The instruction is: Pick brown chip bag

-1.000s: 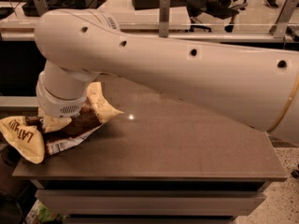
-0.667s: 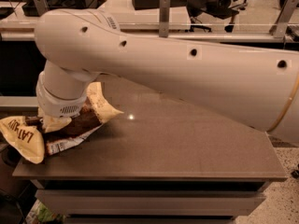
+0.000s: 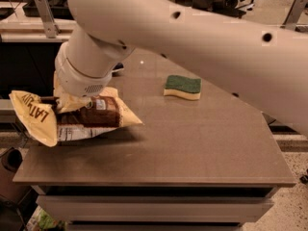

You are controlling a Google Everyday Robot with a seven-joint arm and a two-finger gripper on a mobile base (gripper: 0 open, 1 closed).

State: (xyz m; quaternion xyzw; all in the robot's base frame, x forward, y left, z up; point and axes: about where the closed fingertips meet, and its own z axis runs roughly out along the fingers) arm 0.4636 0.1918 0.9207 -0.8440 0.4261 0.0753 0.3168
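The brown chip bag (image 3: 89,117) has cream-yellow ends and a dark brown middle. It hangs at the table's left edge, its left end sticking out past the edge, with a shadow under it. My gripper (image 3: 72,102) is at the bag's top, below the white wrist (image 3: 84,73), and is mostly hidden by that wrist. The bag is crumpled up into the gripper, which is shut on it and holds it a little above the table (image 3: 192,148).
A green and yellow sponge (image 3: 183,87) lies on the table to the right of the bag. My big white arm (image 3: 216,47) crosses the top of the view. Desks and chairs stand behind the table.
The bag has come up off the table in the gripper. The arm now sits higher in the view, and the sponge has come into sight.
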